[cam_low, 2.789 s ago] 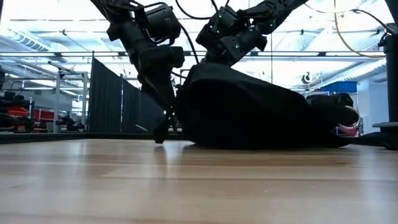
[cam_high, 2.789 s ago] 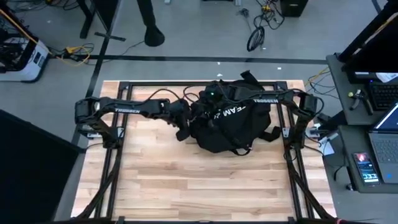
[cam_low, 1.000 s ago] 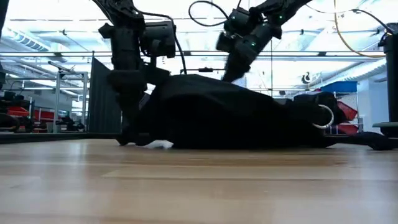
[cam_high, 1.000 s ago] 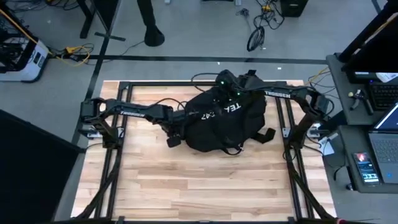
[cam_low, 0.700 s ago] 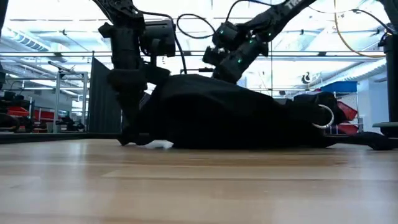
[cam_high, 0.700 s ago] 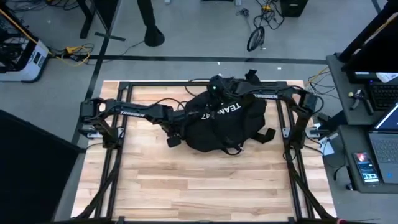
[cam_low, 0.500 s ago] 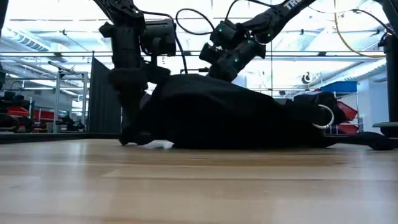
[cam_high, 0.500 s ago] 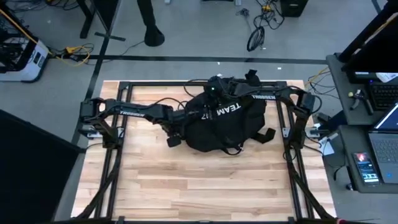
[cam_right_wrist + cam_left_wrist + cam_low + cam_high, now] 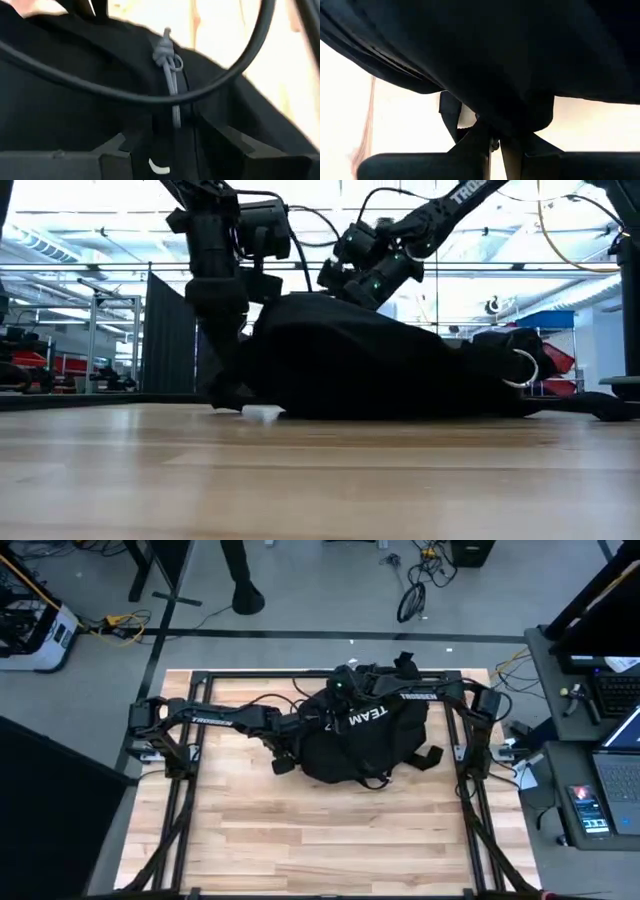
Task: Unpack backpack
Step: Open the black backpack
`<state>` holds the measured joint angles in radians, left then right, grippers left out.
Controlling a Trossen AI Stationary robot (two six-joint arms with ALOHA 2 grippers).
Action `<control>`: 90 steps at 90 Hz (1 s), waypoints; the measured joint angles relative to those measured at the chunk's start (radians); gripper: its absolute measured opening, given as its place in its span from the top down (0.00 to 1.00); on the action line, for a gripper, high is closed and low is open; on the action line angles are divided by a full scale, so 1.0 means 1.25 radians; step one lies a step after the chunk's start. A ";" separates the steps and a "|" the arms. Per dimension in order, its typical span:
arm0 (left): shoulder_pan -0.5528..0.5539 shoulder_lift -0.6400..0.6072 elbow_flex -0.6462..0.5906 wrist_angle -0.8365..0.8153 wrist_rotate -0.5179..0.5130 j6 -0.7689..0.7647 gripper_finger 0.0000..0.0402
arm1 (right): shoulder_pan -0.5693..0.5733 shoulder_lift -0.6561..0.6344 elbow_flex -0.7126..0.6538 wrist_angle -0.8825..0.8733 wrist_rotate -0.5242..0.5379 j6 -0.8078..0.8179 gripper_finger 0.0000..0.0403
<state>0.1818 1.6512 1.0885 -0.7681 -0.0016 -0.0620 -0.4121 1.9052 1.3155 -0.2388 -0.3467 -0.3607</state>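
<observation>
A large rounded black fabric backpack [image 9: 365, 740] is lying at the wooden table's [image 9: 320, 830] far middle. The left gripper [image 9: 495, 142] is pinching its fabric; the right gripper [image 9: 172, 135] is straddling a grey zipper cord [image 9: 170, 65] — spread apart, risking slipping off.

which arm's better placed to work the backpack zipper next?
Right, probably. The right gripper sits on top of the backpack with the grey zipper pull cord straight ahead between its open fingers. The left gripper is low at the backpack's left edge, shut on the fabric, apparently anchoring it.
</observation>
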 joint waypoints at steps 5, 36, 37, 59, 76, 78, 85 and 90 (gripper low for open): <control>0.000 0.000 0.000 0.000 0.000 0.000 0.99 | 0.001 0.005 0.000 0.013 0.000 0.001 0.64; -0.001 -0.001 0.000 -0.003 0.006 0.000 0.99 | 0.001 0.005 0.000 0.076 -0.002 -0.017 0.67; -0.001 -0.001 0.000 -0.003 0.006 0.000 0.99 | 0.001 0.005 0.000 0.076 -0.002 -0.017 0.68; -0.001 -0.001 0.000 -0.006 0.009 0.013 0.99 | 0.001 0.006 0.000 0.112 -0.002 -0.039 0.96; -0.001 -0.001 0.001 -0.033 0.014 0.019 0.99 | -0.001 -0.008 0.000 0.030 0.003 -0.083 1.00; -0.001 -0.001 0.001 -0.037 0.014 0.019 0.99 | -0.002 -0.013 0.000 0.015 0.005 -0.088 1.00; -0.001 -0.001 0.001 -0.046 0.009 0.017 0.99 | -0.007 -0.026 0.001 -0.037 0.011 -0.116 1.00; -0.001 -0.001 0.001 -0.054 0.006 0.015 0.99 | -0.011 -0.029 0.001 -0.086 0.031 -0.133 1.00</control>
<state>0.1810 1.6501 1.0897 -0.8358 0.0058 -0.0434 -0.4258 1.8684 1.3170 -0.3461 -0.3083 -0.5264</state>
